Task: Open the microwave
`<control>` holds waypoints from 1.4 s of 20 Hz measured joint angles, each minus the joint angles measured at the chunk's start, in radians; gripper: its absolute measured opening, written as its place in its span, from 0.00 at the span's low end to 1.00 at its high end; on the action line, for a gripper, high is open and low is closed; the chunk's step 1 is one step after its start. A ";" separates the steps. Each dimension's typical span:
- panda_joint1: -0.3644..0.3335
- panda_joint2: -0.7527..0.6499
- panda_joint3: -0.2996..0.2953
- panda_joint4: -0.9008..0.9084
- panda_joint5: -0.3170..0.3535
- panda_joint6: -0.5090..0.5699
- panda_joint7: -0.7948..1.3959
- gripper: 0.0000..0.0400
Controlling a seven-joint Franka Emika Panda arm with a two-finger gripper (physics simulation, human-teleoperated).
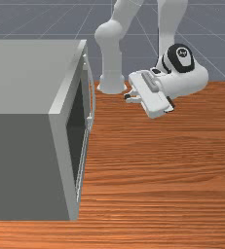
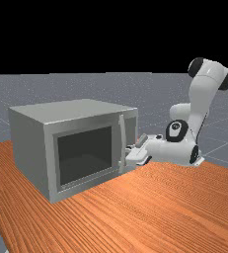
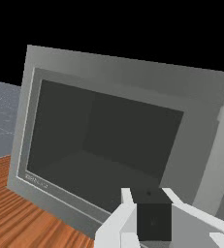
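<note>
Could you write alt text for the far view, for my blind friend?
A grey microwave with its door shut stands on an orange-brown wooden table. From the far view's right, a white and grey robot arm reaches over, its end effector near the upright door handle.

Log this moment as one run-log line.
task: open microwave | door: closed | handle: on door, not gripped | gripper: at the handle side, gap between them in front view

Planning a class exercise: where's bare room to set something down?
The wide stretch of table from the microwave's door to the front view's right edge, nearer the camera than the gripper. Tighter: between it and the handle.
</note>
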 joint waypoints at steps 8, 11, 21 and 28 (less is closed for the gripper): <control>0.011 0.099 -0.030 0.007 0.095 -0.181 0.000 0.00; 0.005 0.105 -0.041 0.016 0.157 -0.216 0.000 0.00; 0.051 0.114 -0.072 -0.007 0.234 -0.269 0.000 0.78; 0.003 0.191 -0.120 -0.041 0.261 -0.195 0.000 0.99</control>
